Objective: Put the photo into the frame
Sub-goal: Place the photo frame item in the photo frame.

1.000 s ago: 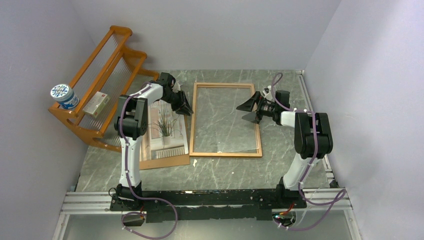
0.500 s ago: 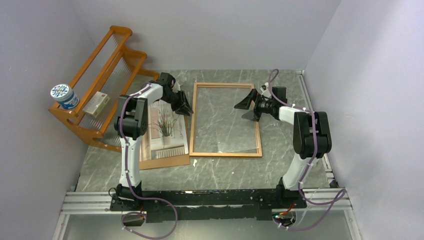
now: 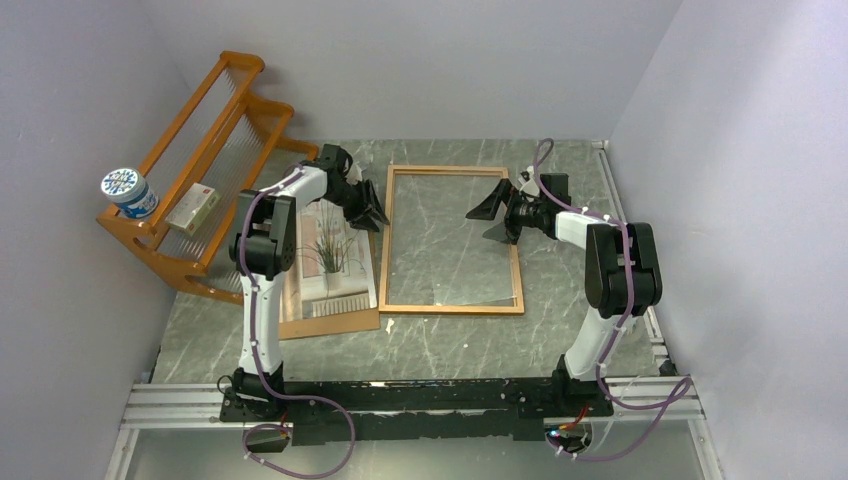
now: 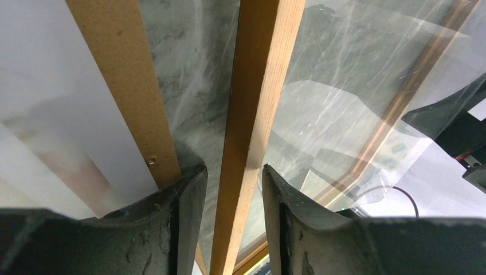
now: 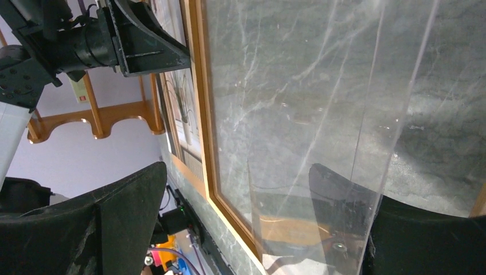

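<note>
An orange wooden shelf rack is seen at the far left of a grey marbled table, with 1 blue-and-white round tub and 1 small white box carried on it. Just right of the rack, the large paper photo of a spiky potted plant is laid flat on a plain brown backing board, outside and just beside the thin orange-brown wooden frame. The left gripper is lowered over the frame's left rail; in the left wrist view its 2 dark fingers are held apart astride that rail, with a gap visible on the board side. A clear pane is tilted up out of the frame at the centre of the table. Over the frame's right half, the right gripper is spread wide, with nothing held.
</note>
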You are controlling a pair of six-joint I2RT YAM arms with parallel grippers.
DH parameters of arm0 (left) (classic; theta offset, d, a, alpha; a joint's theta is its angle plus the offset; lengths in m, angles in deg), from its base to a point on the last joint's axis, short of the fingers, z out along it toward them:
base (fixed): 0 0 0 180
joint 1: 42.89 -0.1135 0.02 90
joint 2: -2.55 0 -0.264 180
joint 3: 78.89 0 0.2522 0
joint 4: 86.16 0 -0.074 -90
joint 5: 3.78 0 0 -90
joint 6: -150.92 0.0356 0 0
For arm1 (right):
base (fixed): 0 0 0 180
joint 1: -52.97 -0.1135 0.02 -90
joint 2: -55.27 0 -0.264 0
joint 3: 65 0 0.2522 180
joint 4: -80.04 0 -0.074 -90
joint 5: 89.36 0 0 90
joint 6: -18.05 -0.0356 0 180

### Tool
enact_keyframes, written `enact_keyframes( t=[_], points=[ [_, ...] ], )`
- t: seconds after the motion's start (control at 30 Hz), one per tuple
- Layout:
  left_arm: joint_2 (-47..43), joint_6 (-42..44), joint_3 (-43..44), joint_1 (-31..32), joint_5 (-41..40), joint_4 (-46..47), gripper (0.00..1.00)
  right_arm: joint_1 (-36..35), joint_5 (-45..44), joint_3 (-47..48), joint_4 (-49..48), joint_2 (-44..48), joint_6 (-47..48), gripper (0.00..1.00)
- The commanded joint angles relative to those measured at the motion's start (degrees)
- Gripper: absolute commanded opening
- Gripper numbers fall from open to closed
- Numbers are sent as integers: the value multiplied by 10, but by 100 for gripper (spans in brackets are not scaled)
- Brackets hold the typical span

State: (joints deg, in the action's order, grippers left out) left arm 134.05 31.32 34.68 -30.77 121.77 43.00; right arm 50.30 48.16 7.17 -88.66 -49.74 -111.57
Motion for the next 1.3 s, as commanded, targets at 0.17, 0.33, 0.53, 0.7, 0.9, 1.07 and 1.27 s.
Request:
enact_keyframes(
  t=[0.17,0.33,0.53,0.7,0.9,1.07,1.27],
  points=[
    [13,50,61,42,-162,-55,43,-7,-2,10,2,-10,-6,95],
    [27,65,93,71,-238,-91,36,-7,-4,11,6,-14,-2,94],
    [38,76,113,93,-293,-115,33,-8,-2,8,2,-18,-3,92],
    [50,78,130,100,-326,-138,25,-7,-2,8,2,-19,-4,92],
    [51,77,121,100,-330,-138,22,-8,-10,12,13,-12,2,95],
    [57,76,123,100,-331,-146,21,-3,-45,26,56,6,20,99],
    [57,76,119,100,-327,-147,21,24,-118,25,105,40,29,99]
  ],
)
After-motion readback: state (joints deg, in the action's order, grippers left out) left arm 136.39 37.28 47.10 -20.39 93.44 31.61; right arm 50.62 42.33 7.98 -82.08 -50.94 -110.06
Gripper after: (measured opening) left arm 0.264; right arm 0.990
